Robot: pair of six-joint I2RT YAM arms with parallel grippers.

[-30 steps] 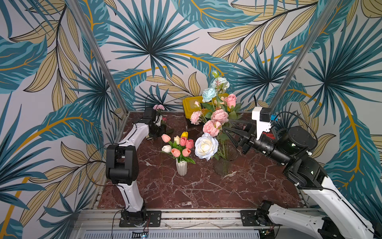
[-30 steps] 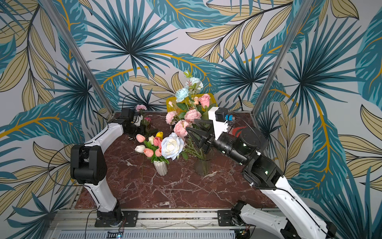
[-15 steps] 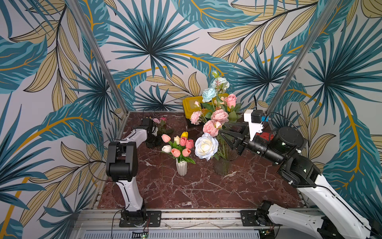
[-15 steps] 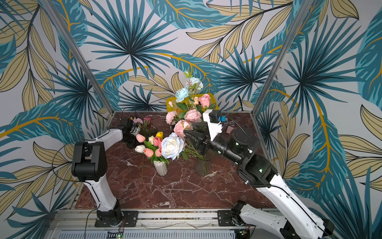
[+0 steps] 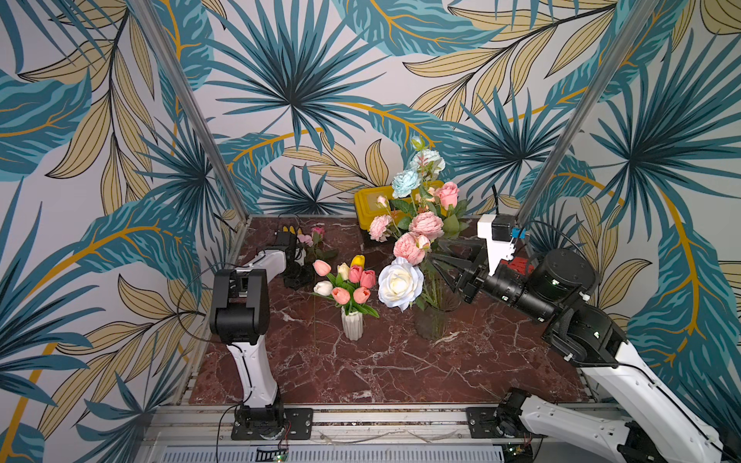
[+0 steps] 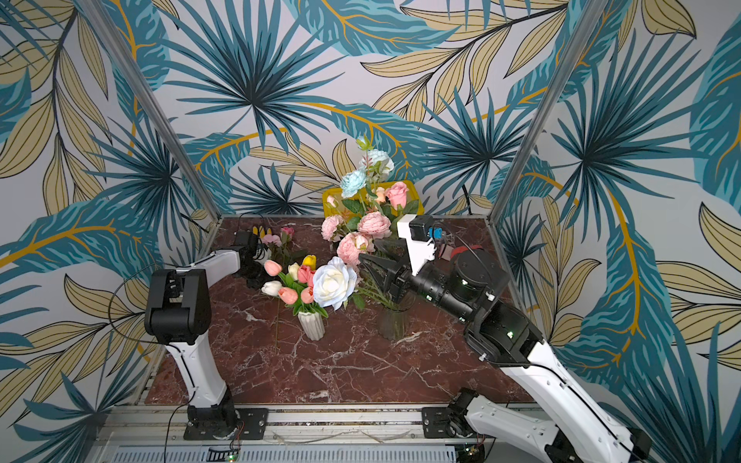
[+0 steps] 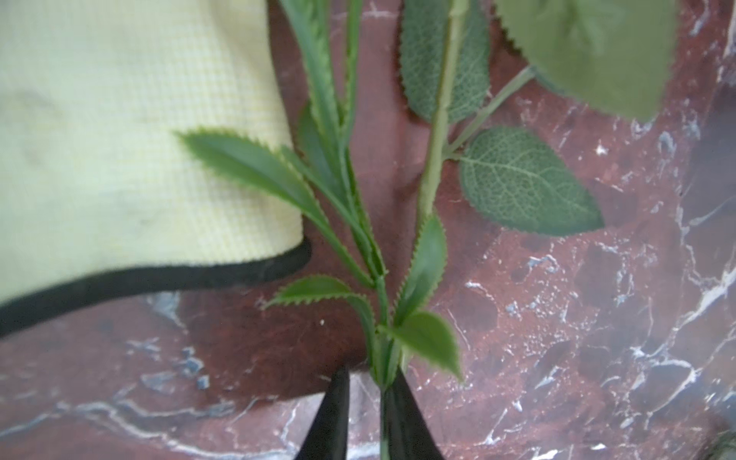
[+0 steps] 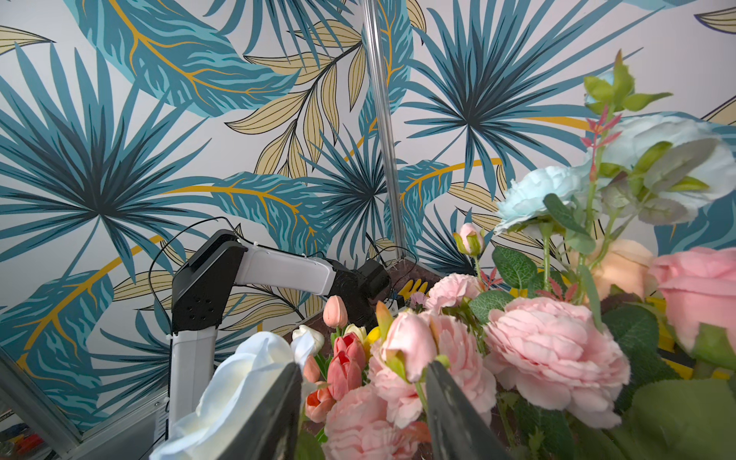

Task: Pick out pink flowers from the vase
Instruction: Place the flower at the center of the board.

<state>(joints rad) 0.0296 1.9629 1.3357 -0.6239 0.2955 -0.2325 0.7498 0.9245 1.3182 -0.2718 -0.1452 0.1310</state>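
Observation:
The clear glass vase (image 5: 431, 320) holds pink flowers (image 5: 426, 225) among pale blue blooms (image 5: 405, 182) and a large white rose (image 5: 400, 282). My right gripper (image 5: 436, 251) is open and pushed in among these stems. In the right wrist view a pink peony (image 8: 406, 346) sits between its fingers (image 8: 450, 402). At the back left, two pink flowers (image 5: 310, 238) lie on the table. My left gripper (image 5: 300, 276) is low over their stems. Its jaws (image 7: 371, 372) stand narrowly open, with a green stem (image 7: 380, 298) resting against one finger.
A small white ribbed vase (image 5: 352, 325) of pink, white and yellow tulips stands left of the glass vase. A yellow tray (image 5: 367, 204) sits against the back wall. A yellow cloth with black edging (image 7: 139, 139) lies beside the laid-down stems.
My left arm has come down with the pink flowers onto the back left of the table, and its jaws have parted. My right gripper has moved left into the bouquet.

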